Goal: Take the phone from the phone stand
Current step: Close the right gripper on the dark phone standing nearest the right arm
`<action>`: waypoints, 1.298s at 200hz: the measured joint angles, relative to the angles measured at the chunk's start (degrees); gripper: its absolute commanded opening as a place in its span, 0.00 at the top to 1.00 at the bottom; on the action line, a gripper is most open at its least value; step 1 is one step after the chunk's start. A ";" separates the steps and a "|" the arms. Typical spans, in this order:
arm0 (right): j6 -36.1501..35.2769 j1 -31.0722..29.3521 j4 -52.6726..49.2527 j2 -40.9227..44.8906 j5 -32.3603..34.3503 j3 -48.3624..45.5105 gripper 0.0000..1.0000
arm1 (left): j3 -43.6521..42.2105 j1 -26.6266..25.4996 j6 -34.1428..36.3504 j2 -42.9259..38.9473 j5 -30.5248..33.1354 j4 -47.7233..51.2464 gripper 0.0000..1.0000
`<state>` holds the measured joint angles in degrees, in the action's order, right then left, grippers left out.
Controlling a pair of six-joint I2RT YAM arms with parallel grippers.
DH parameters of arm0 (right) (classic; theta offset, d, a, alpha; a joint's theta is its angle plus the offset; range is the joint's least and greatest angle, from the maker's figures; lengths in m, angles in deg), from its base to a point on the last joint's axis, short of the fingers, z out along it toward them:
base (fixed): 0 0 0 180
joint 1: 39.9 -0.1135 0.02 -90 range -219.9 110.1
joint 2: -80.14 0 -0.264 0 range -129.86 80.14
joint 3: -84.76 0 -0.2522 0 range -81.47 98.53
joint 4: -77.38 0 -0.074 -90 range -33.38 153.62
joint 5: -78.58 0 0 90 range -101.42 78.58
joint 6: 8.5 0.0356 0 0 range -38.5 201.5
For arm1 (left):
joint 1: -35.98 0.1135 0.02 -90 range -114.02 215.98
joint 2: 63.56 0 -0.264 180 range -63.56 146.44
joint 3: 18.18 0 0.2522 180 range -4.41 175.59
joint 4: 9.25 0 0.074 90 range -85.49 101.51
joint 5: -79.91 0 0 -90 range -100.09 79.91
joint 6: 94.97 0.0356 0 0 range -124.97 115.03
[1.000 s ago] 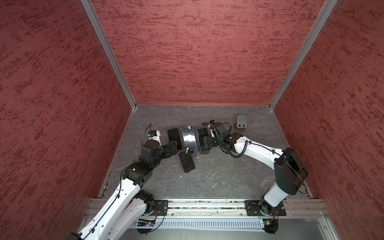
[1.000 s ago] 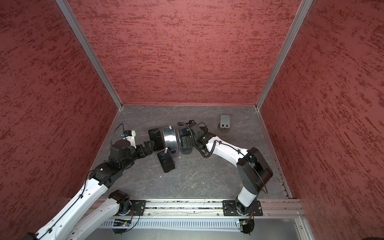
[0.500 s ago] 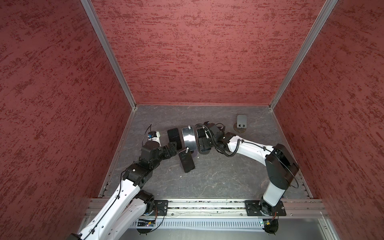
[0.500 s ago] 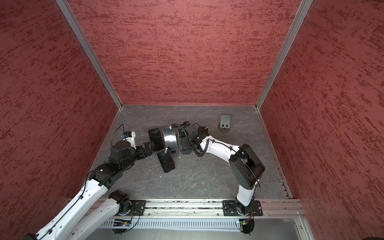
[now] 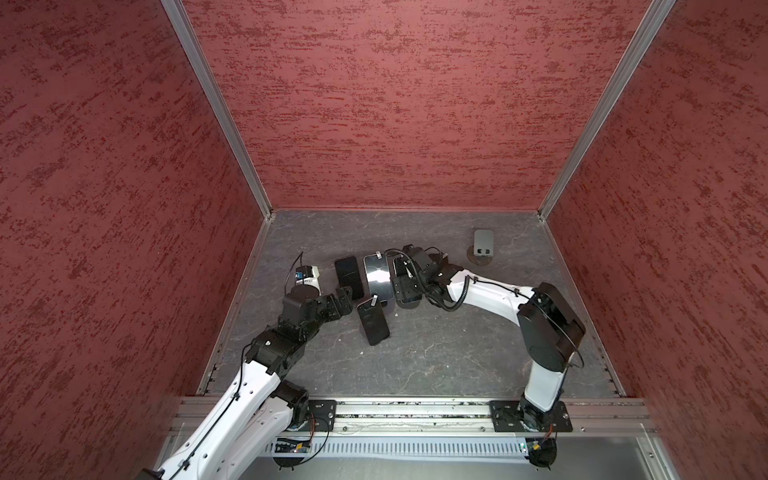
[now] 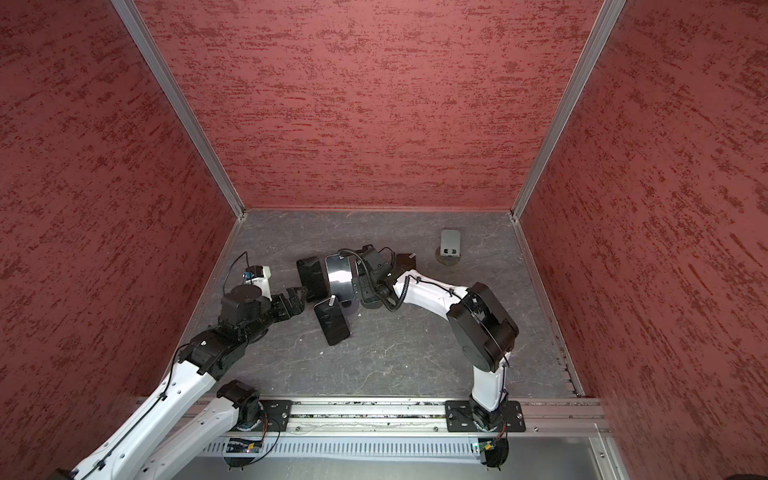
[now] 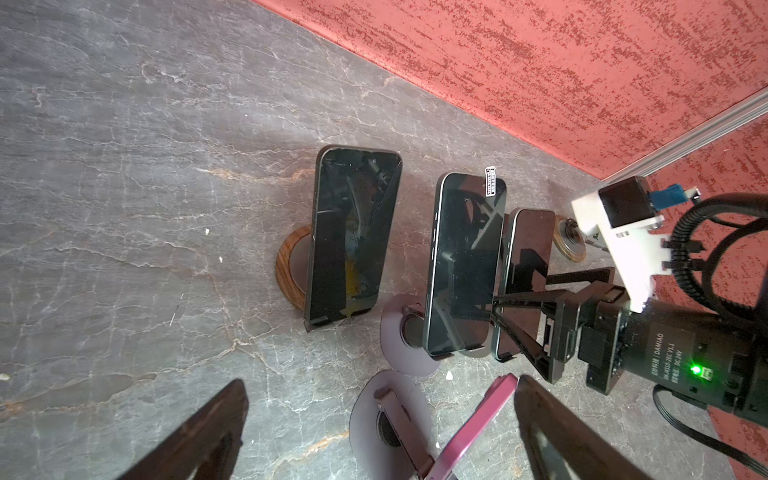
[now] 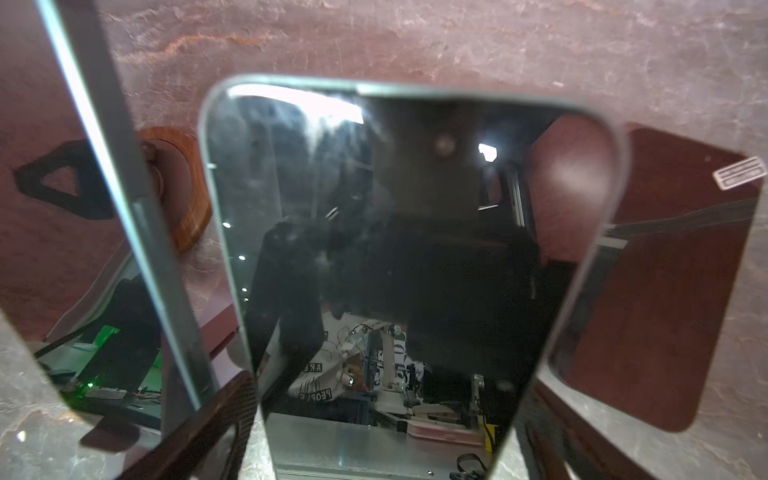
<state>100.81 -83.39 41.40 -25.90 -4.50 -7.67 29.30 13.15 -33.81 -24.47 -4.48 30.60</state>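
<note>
Standing propped upright on the tabletop (image 5: 436, 357), the phone (image 8: 395, 249) sits squarely between the fingers (image 8: 216, 424) of the right hand (image 8: 390, 386), which flank its two long edges. That hand is spread wide around it; whether the fingers press on those edges I cannot tell. Just beside the phone leans a shiny-screened phone (image 5: 379, 278) bearing a small label. Near the phone, the left hand (image 7: 378, 384) gapes wide and holds nothing, with a pink phone (image 7: 478, 428) beyond its fingers. A grey stand (image 5: 482, 245) sits well apart from the phone.
</note>
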 measured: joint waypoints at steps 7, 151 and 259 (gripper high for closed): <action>0.00 -0.02 -0.09 -0.22 0.00 0.00 0.07 | 0.00 0.00 0.13 0.00 0.02 0.00 0.00; -0.37 -0.50 -1.31 -0.87 1.49 2.27 0.34 | -1.05 0.07 1.60 -0.55 -3.61 -3.43 0.00; -0.90 -0.52 -1.62 3.91 2.49 2.25 0.35 | -1.05 0.07 1.66 -1.70 -4.04 -3.45 0.01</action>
<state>99.92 -83.91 39.78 -21.99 -2.01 -5.42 28.25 13.22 -32.15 -26.17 -8.53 27.14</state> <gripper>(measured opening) 0.745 0.995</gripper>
